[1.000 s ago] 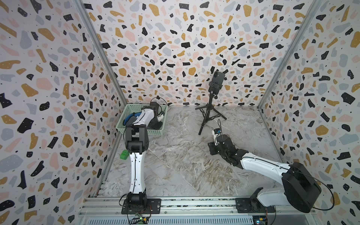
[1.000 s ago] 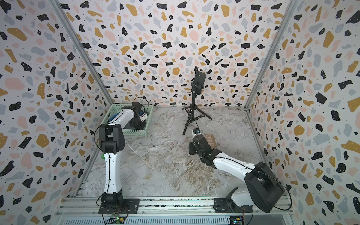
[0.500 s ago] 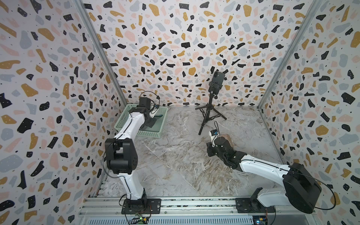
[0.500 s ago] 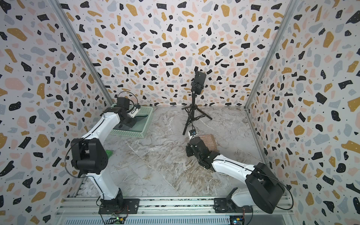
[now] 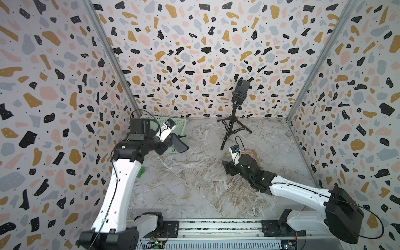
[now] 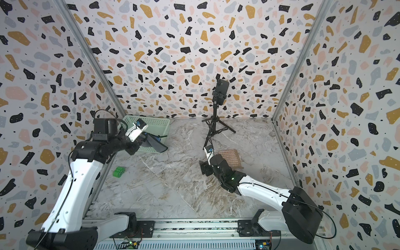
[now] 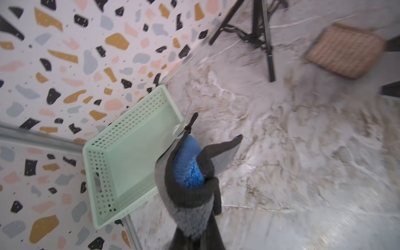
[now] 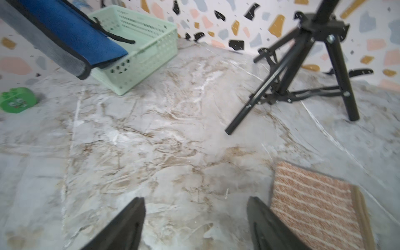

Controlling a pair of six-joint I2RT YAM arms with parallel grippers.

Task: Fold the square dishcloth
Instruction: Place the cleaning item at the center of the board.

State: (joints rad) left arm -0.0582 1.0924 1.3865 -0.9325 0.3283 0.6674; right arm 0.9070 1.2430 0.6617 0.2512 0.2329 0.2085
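Observation:
My left gripper (image 5: 171,140) is shut on the dishcloth (image 5: 181,146), a grey and blue cloth with black trim and a black loop. The cloth hangs bunched in the air at the near corner of the green basket (image 5: 180,123). In the left wrist view the dishcloth (image 7: 190,168) droops from the jaws, blue side inward, and hides the fingertips. My right gripper (image 5: 227,167) stands open well above the marble table, nothing between its fingers (image 8: 129,218). A folded orange striped cloth (image 8: 313,205) lies flat right beside it.
The green basket (image 6: 160,125) sits at the back left corner. A black tripod (image 5: 232,127) holding a phone stands at the back middle. A small green toy block (image 6: 118,171) lies by the left wall. The folded orange cloth (image 6: 230,157) lies right of centre.
My left arm has swung out of the basket, lifting the dishcloth over its near corner. My right gripper has opened and now sits beside the folded orange cloth.

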